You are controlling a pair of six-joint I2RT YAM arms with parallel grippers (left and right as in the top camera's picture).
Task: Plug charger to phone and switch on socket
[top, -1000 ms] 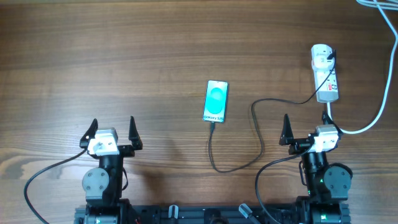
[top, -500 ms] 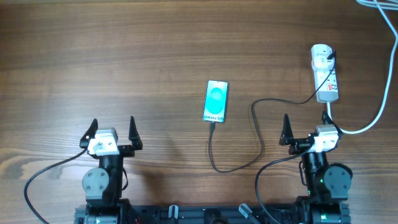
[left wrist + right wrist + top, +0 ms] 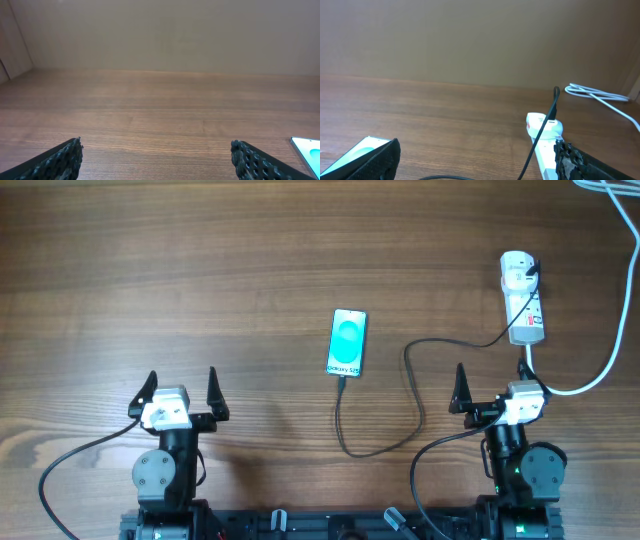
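Phone lying screen-up, with an arm waiting on each side of it.
Charger is touching the phone's near short edge, looping off to the phone's right and running up to the socket, which is lying well right of the phone. Left gripper and right gripper are hovering nearer the robot than the phone, jaws spread, gripping nothing.

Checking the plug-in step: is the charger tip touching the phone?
Touching. In the overhead view the charger tip meets the near edge of the phone with no gap visible. Whether it is fully seated cannot be told.
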